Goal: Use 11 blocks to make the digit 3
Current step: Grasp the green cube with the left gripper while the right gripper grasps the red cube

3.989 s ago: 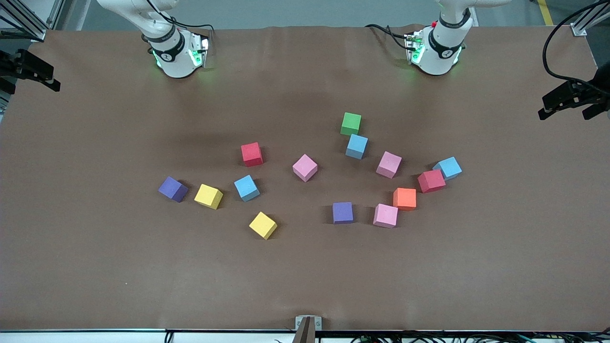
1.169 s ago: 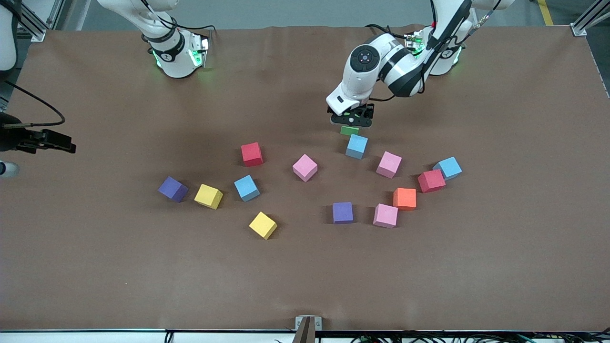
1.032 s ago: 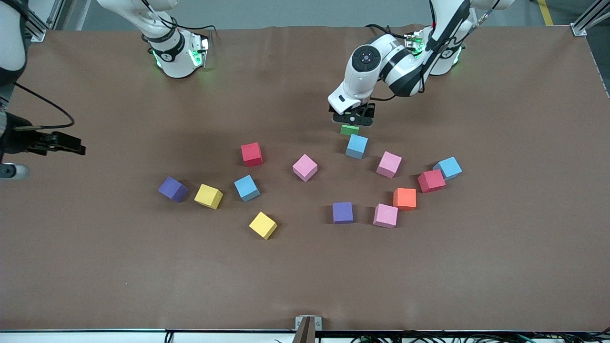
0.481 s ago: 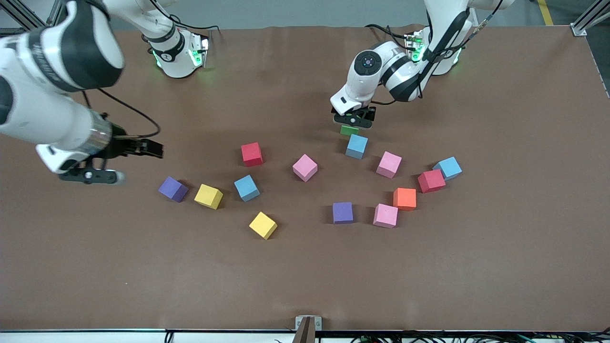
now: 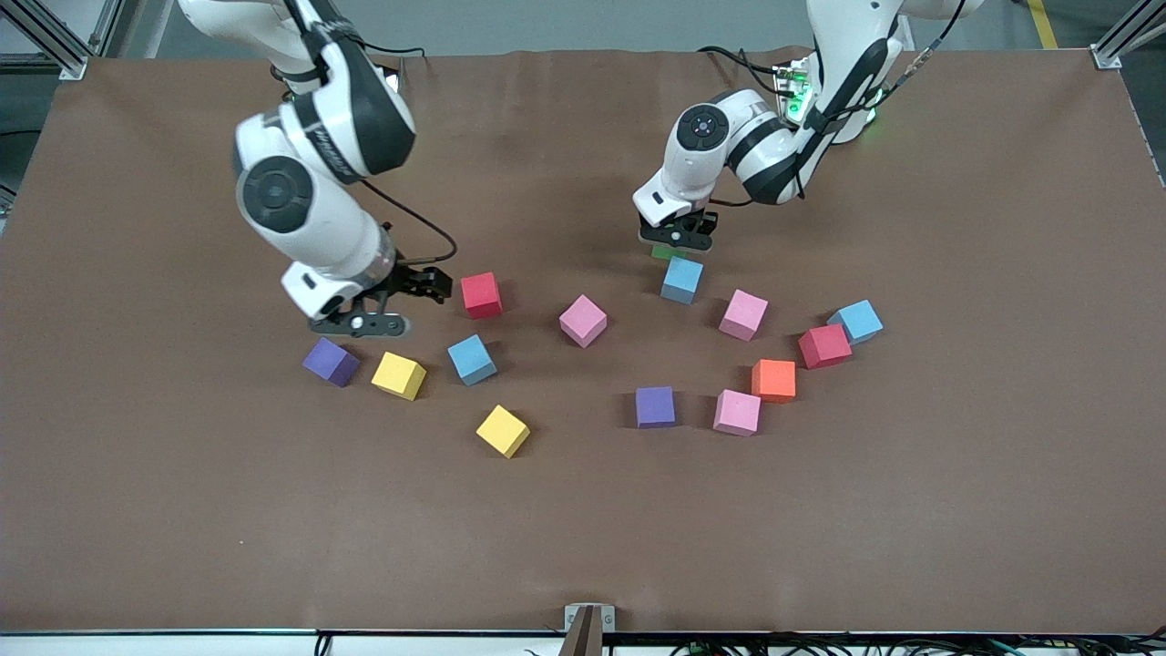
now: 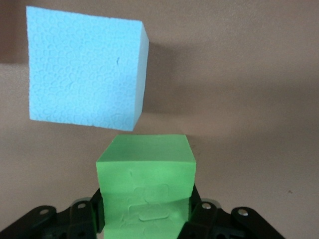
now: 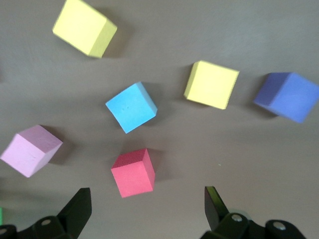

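The left hand (image 6: 144, 219) pinches the green block (image 6: 145, 191), with a blue block (image 6: 84, 72) just beside it; lifting askew could nudge it. The right hand (image 7: 147, 206), spread, hangs over the red block (image 7: 132, 173).

The front camera looks down from high up, facing the robots. Each wrist camera looks down closely. Front and left wrist views share the green block (image 5: 663, 251) (image 6: 144, 186).

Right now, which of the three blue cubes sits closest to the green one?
The light blue foam cube directly beside the green foam cube; the other two lie well away.
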